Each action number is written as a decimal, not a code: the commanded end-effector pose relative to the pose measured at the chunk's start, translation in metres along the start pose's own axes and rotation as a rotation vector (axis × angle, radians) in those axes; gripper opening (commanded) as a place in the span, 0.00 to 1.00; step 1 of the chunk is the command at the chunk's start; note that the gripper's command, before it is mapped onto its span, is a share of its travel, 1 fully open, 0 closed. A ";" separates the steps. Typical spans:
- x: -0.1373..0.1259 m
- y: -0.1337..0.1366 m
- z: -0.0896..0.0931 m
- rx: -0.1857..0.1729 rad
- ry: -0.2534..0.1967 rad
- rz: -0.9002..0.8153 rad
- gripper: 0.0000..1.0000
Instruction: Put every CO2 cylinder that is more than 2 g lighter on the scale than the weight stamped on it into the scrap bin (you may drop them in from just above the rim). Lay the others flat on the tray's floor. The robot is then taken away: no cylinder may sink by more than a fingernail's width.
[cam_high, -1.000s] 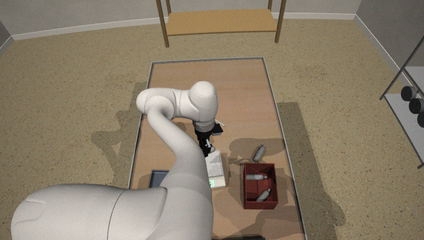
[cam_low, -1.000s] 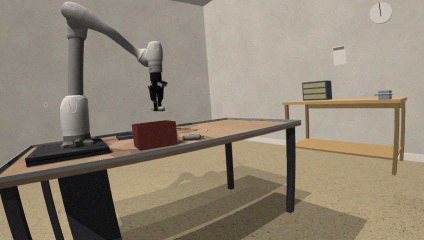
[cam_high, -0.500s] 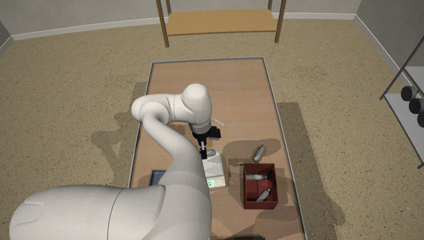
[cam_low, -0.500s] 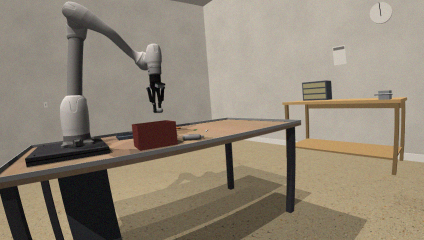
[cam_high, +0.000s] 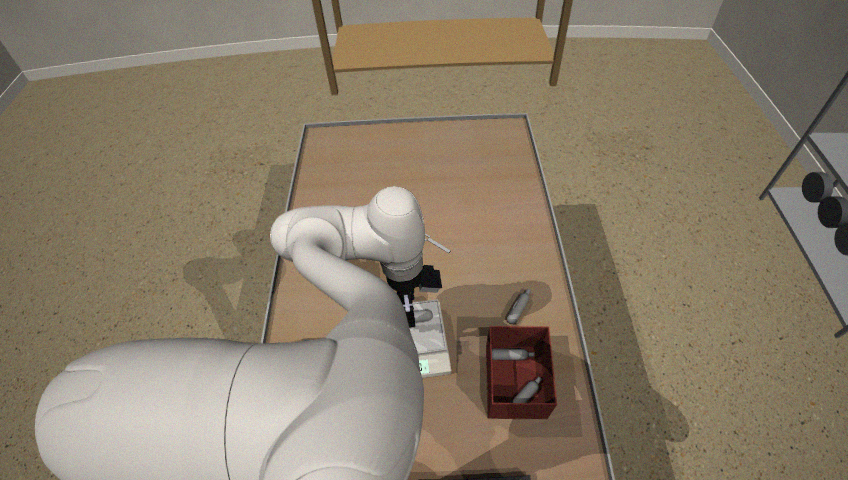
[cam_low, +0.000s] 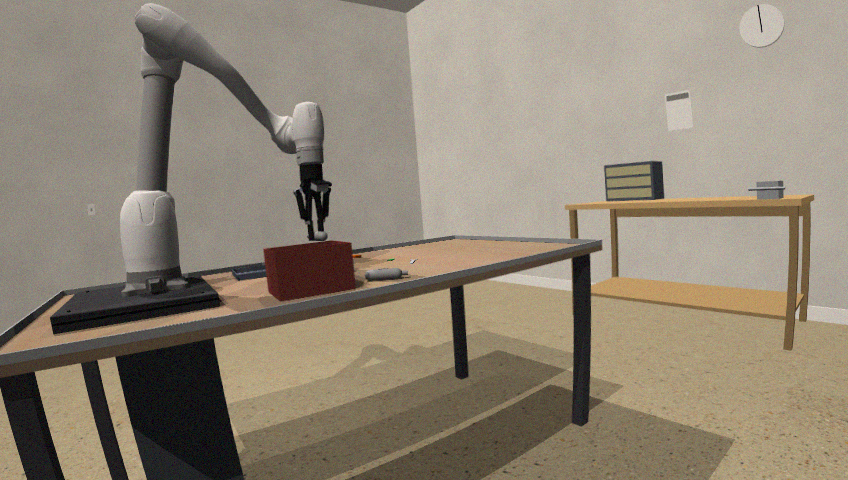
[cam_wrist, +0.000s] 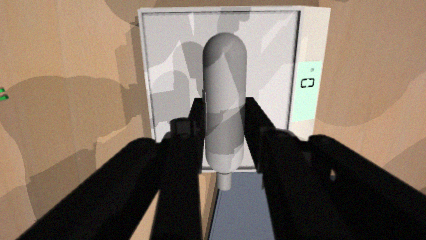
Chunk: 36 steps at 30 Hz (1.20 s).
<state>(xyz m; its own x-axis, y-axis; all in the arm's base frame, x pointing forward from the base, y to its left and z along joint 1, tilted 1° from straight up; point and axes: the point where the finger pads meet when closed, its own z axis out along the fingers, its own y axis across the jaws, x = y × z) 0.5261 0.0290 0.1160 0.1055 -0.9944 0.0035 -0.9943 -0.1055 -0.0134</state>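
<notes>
My gripper (cam_wrist: 223, 113) is shut on a grey CO2 cylinder (cam_wrist: 225, 105) and holds it level, neck towards the blue-grey tray, above the white scale. The scale's green display (cam_wrist: 306, 90) shows one glyph like a zero. In the top view the gripper (cam_high: 410, 306) and held cylinder (cam_high: 423, 315) hang over the scale (cam_high: 429, 344). The red scrap bin (cam_high: 520, 371) to the right holds two cylinders (cam_high: 511, 354) (cam_high: 527, 390). Another cylinder (cam_high: 517, 306) lies loose on the table beyond the bin. A corner of the blue-grey tray (cam_wrist: 245, 210) shows under the gripper.
The arm hides most of the tray in the top view; its edge shows in the exterior view (cam_low: 248, 272), left of the bin (cam_low: 309, 268). Small orange, green and white bits (cam_low: 390, 259) lie further along the table. A raised rim edges the table.
</notes>
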 end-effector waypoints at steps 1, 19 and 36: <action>0.000 -0.001 0.013 0.001 0.000 0.000 0.10; 0.000 -0.001 0.045 0.001 0.000 0.000 0.10; 0.000 -0.001 0.045 0.001 0.000 0.000 0.40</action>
<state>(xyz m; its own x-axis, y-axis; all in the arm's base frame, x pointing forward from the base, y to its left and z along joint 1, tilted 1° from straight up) 0.5270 0.0292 0.0708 0.1055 -0.9944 0.0036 -0.9943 -0.1055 -0.0137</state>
